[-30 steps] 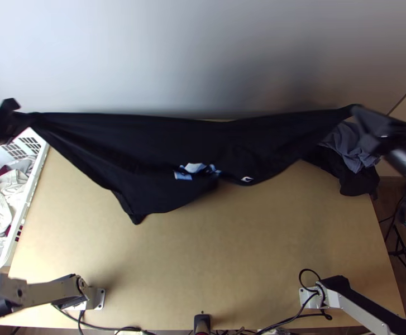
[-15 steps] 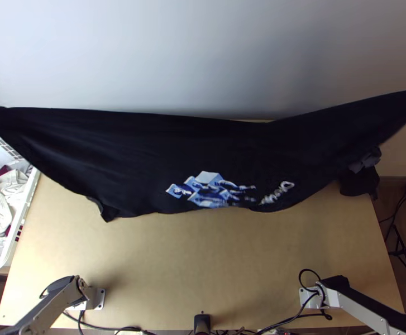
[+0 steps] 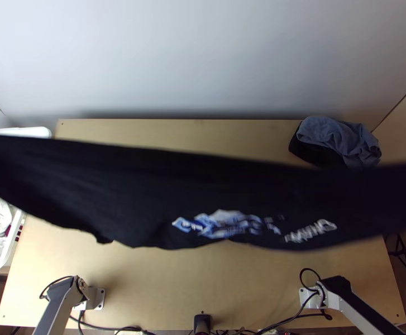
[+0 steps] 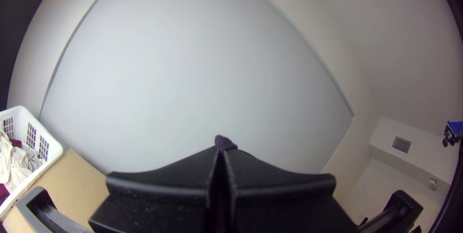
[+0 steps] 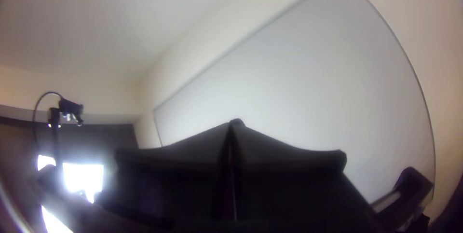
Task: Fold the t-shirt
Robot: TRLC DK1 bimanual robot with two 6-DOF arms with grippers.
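Two left fingers (image 4: 161,181), two right fingers (image 5: 284,158), all clenched on a black cloth t-shirt (image 3: 147,195), stretched wide, sagging

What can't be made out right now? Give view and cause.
T-shirt ends: cut off by the top view's left and right edges.
White lettering on it: blurred, top view.
Which parts the left gripper and right gripper hold: covered by their fingers, wrist views.
Basket, middle: behind the T-shirt, top view.
Grey cloth, lower part: behind the T-shirt, top view.
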